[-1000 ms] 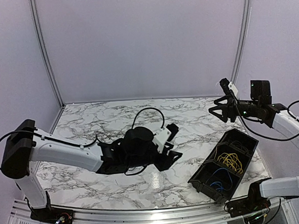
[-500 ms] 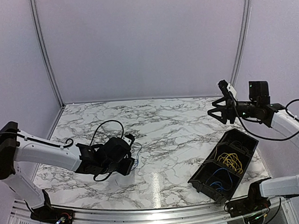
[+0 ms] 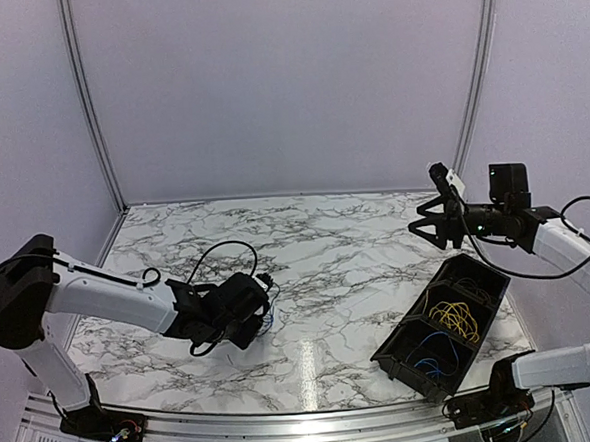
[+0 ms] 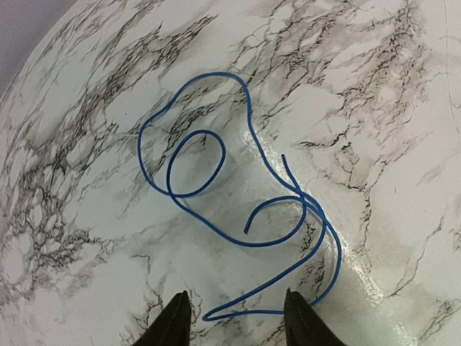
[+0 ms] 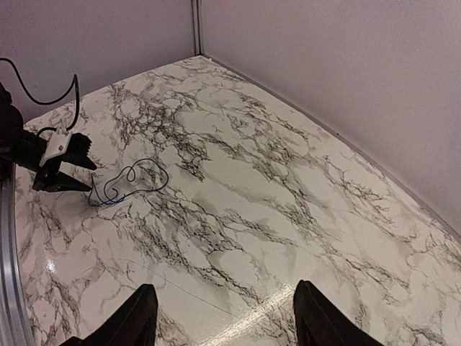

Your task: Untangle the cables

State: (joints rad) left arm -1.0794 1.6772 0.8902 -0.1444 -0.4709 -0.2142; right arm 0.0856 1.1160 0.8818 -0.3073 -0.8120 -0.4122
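— Hovering low over the white, black-veined marble surface [image 3: 357, 247], is the left gripper [image 4: 236, 295] pinching anything?

— No. Its jaws are spread, and the thin blue looping wire [image 4: 253, 140] lies loose on the surface just ahead of them, its nearest stretch running between the two tips.

— And the right gripper [image 3: 431, 228]?

— Held high over the far right of the surface, well apart from that wire — jaws spread wide, nothing in them.

— Other cables?

— A black plastic two-compartment bin [image 3: 407, 336] sits at an angle at the near right. Thin yellow looping wires [image 3: 453, 319] lie in its farther compartment, thin blue ones [image 3: 435, 353] in the nearer.
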